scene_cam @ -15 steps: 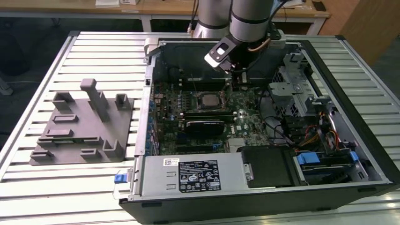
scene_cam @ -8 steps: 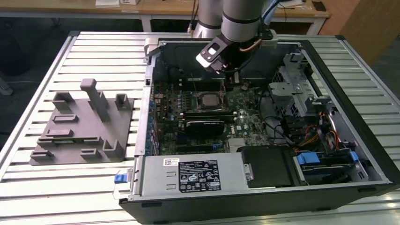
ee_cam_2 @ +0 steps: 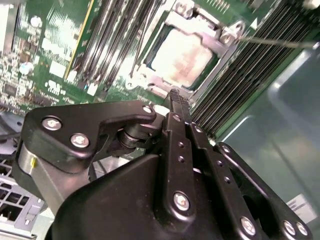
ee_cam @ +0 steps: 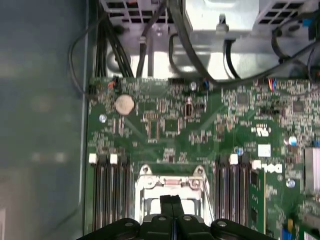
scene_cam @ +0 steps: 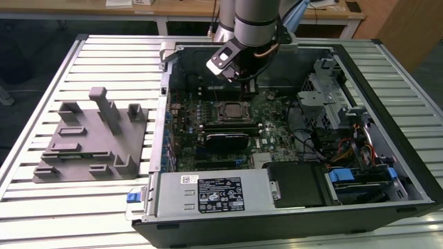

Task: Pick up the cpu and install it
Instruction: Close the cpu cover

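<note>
Gripper over mobo socket, fingers pressed together, nothing btwn them.
Cpu sits in socket frame on green mobo inside open PC case, under gripper.

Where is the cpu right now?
In the second wrist view the cpu sits in the motherboard socket, between the memory slot banks, just beyond the gripper.

**Labels present, fine print illegible**

In the exterior view, the grey power supply box lies well apart from the end effector. It carries a black-and-white label and a small white barcode sticker, both too fine to read. In the first wrist view, the green circuit board near the end effector bears a white printed logo and small white marks.
</note>
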Controlling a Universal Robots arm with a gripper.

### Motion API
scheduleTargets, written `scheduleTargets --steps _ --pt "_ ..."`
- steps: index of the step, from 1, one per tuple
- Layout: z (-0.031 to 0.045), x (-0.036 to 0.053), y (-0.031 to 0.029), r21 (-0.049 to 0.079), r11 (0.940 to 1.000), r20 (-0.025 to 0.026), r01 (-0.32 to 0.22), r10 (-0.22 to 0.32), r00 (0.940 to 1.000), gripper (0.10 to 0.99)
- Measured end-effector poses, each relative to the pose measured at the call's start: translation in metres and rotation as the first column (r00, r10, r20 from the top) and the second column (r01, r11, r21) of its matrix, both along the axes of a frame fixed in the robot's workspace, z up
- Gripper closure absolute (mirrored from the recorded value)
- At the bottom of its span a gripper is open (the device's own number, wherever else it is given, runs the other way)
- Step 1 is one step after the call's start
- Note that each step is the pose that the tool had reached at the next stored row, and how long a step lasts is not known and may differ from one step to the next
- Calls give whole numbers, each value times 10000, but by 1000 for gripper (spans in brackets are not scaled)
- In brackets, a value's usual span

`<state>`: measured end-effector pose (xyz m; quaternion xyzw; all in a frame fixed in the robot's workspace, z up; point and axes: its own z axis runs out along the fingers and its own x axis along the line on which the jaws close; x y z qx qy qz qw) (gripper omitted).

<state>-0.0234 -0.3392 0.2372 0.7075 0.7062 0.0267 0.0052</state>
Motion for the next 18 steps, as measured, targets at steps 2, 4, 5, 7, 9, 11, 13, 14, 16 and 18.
scheduleTargets --steps 2,4,5,7,9,11,13,14,16,18 --pt "0 -51 0 0 10000 0 1 -1 10000 980" --pt "-1 -99 0 0 10000 0 0 0 10000 980" --pt "-2 -122 0 0 10000 0 0 0 10000 980" --pt "-3 -169 0 0 10000 0 1 -1 10000 980" --pt "-5 -211 0 0 10000 0 0 0 10000 980" --pt "-6 -254 0 0 10000 0 1 -1 10000 980" --pt "-7 -296 0 0 10000 0 1 -1 10000 980" --pt "-8 -313 0 1 10000 1 0 0 10000 980" --pt "-14 -321 1 2 10000 1 0 0 10000 980" --pt "-26 -322 0 0 10000 0 -10 10 10000 980"
